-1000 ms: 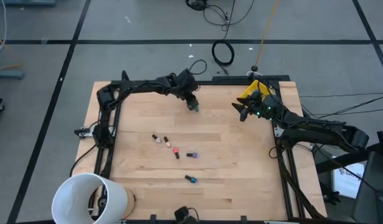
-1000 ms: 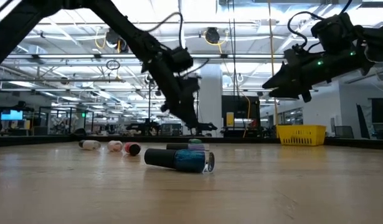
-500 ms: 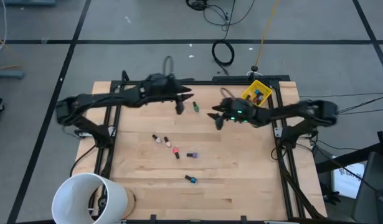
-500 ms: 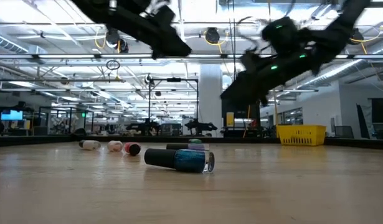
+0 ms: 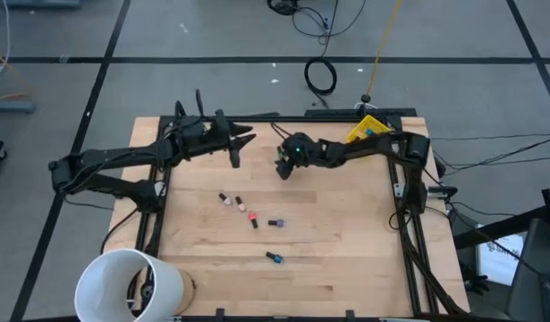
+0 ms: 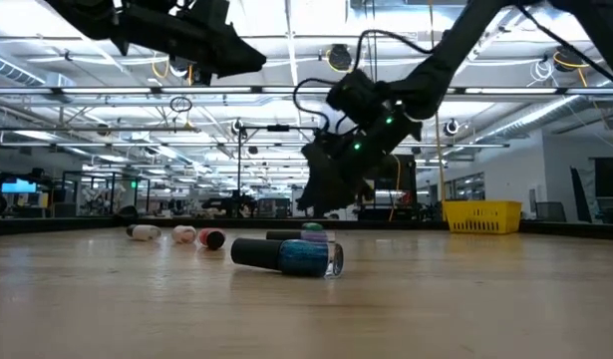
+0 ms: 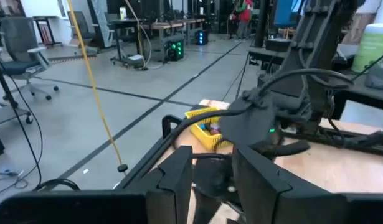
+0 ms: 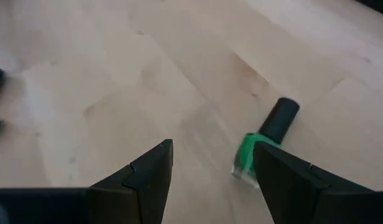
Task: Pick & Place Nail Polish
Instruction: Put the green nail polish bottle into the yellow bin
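Change over the last second: right gripper (image 5: 283, 168) no longer up by the yellow bin (image 5: 368, 132) at the table's far right corner, now reaching in toward the far middle of the table (image 5: 346, 259) and hanging low over the boards. Left gripper (image 5: 236, 156) backing off to its own side, lifted clear of that same spot. New on the wood there since a second ago: a green nail polish bottle (image 8: 263, 140), on its side, dark cap pointing away from the wrist camera. Partly hidden under the right gripper from above.

Meaning for the task, as a judgement: looks like a relay, with the green bottle set down mid-table by the left arm for the right arm to collect and carry to the bin. Pick-up not yet made.

Right gripper (image 8: 213, 149): fingers well apart, empty. Green bottle just beside one finger, partly behind its tip, not squarely in the gap and not clamped. Probably needs a small sideways shift before closing.

Left gripper (image 7: 211, 155): fingers only a little apart, nothing between them, touching nothing.

Remaining nail polish: five bottles lying loose in the middle of the table, two pale ones (image 5: 225, 199) nearest the left arm, then a red one (image 5: 253, 218), a purple one (image 5: 275, 223), and a teal one (image 5: 274, 258) nearer the front edge. All well apart from both grippers. White bucket (image 5: 131, 284) off the front left corner.
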Action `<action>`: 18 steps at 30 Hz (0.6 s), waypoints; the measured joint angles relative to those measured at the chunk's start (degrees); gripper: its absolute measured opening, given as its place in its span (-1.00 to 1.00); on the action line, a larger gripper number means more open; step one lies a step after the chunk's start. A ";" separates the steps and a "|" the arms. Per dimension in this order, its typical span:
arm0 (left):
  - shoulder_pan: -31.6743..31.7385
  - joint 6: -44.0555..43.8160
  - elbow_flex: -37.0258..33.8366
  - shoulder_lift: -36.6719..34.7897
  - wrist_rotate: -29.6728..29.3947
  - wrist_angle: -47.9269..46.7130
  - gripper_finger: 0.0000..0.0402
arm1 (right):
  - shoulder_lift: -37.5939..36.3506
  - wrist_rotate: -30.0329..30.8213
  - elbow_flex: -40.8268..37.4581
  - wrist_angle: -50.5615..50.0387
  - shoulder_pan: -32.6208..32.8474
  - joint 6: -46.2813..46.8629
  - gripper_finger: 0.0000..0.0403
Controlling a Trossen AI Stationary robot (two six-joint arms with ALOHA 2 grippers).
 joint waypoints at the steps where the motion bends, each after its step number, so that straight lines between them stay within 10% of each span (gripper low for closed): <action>1: -0.01 0.03 0.00 0.04 0.07 -0.29 -0.44 | 1.06 0.06 0.98 -0.42 -0.25 0.06 0.04; 18: 0.00 0.46 -0.04 0.79 0.13 -3.64 -0.44 | 4.69 -1.56 4.74 -9.07 0.03 -5.22 0.04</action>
